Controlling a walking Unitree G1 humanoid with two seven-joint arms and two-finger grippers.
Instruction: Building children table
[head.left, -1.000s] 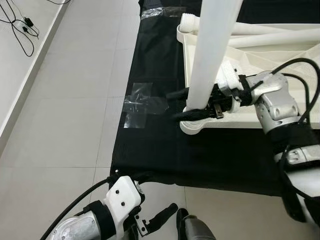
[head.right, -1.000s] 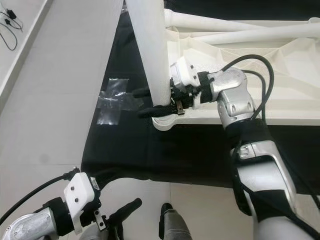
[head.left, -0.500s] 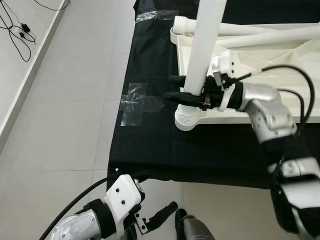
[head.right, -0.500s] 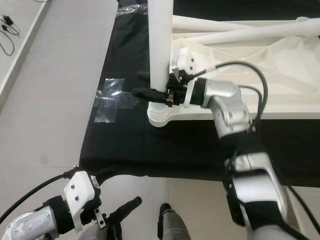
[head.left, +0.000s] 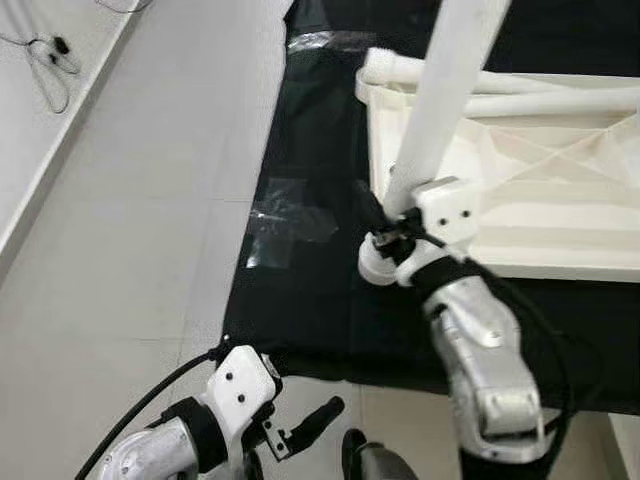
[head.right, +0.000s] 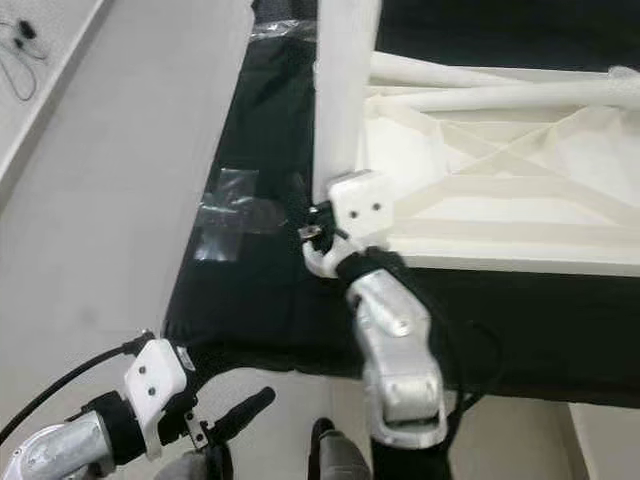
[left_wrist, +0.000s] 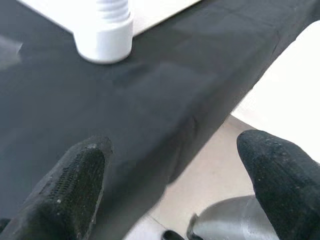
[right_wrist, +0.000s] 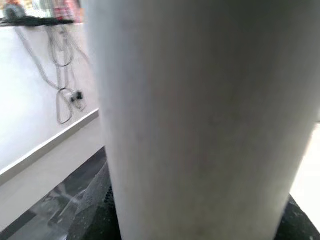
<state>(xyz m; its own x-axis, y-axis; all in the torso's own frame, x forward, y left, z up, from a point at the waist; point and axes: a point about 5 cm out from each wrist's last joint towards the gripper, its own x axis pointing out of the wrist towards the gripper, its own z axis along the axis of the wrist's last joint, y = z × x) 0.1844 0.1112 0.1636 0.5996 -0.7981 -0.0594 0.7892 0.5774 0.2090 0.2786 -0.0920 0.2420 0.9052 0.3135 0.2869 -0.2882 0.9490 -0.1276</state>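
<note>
While the right hand (head.left: 385, 232) clamps the leg (head.left: 440, 110) at the upturned tabletop's (head.left: 520, 190) corner socket, keep it upright. Left wrist: left hand (left_wrist: 170, 185) gapes empty. Right wrist: leg fills the grip; twist squarely.

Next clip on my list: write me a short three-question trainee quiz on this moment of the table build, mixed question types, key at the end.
1. True or false: the right gripper is clamped around the upright white plastic table leg near its lower end.
2. Multiple choice: what lies directly under the upturned white plastic tabletop? A) bare grey tiles B) a black cloth C) a wooden bench
3. Fill in: the left gripper hangs with its fingers ____ above the cloth's edge, holding nothing.

Key: 1 true; 2 B; 3 open. The leg's ribbed end sits at the tabletop's near corner socket. Clear tape sticks to the cloth beside it.
</note>
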